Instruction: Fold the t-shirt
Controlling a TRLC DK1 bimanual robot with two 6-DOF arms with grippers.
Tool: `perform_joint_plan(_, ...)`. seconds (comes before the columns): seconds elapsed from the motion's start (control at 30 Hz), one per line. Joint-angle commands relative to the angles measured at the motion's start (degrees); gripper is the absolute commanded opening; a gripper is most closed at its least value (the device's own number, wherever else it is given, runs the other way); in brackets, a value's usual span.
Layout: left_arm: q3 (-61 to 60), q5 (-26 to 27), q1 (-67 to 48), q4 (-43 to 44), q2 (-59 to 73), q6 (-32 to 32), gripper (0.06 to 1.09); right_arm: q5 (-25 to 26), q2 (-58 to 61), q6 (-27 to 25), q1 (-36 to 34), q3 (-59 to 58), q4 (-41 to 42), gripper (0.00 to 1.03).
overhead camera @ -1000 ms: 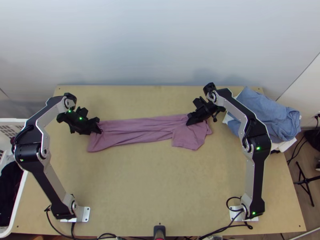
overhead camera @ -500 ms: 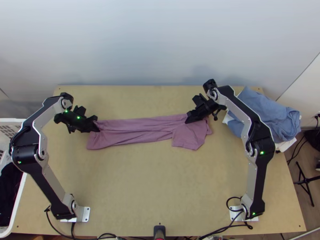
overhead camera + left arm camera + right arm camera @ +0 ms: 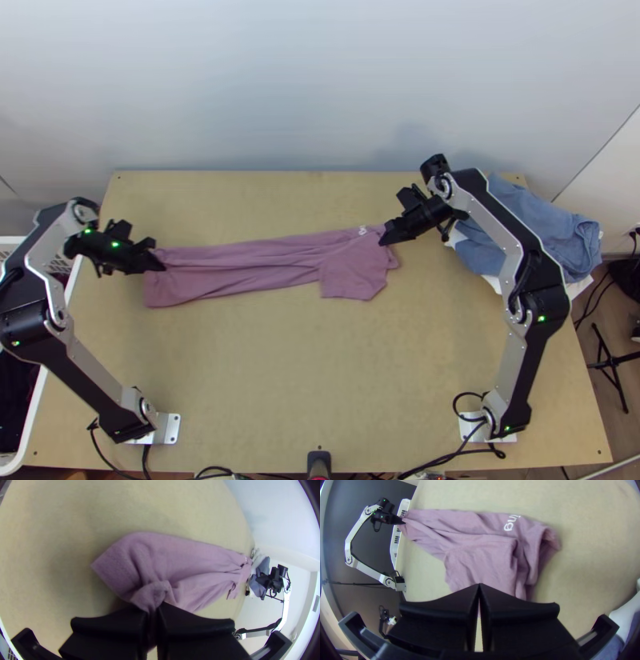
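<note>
Left gripper (image 3: 162,266) clamped on t-shirt (image 3: 240,266) end, dragged it left along table's (image 3: 320,376) far half. Right gripper (image 3: 479,585) backed off opposite way, jaws together, empty. You'll probably need right regrip before folding.

The shirt (image 3: 232,276) was matt, creased cloth. The table (image 3: 320,360) was smooth wood. The basket (image 3: 10,462) looked plastic.

Top view: fairly bright, even light on desk (image 3: 320,376), w/ faint soft shadows on wall (image 3: 320,80) behind; arm LEDs (image 3: 541,318) glow green. L wrist view: soft shadow beside tee (image 3: 190,555). Both wrist views: fisheye distortion, bent edges, dark corners.
</note>
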Motion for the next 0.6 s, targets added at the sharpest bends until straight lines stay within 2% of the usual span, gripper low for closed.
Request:
perform_joint_plan(0.0,0.94,-0.55,0.20,-3.40,-3.80,0.33,0.10,-0.04,-4.44,0.86,-1.45,-1.59,-0.13,0.03)
perform_joint_plan(0.33,8.49,0.68,-28.28,-2.35,-8.54,-22.61,0.10,-0.04,-14.72,1.48,-4.53,-8.53,-1.09,0.03)
perform_joint_plan(0.4,10.52,0.59,-33.72,-1.64,-6.87,-24.72,0.10,-0.04,-16.92,1.48,-5.23,-10.55,-1.00,0.03)
perform_joint_plan(0.57,17.72,3.49,-44.89,-1.64,-0.63,-22.61,0.10,0.05,-22.10,1.30,-6.46,-16.44,-0.83,0.03)
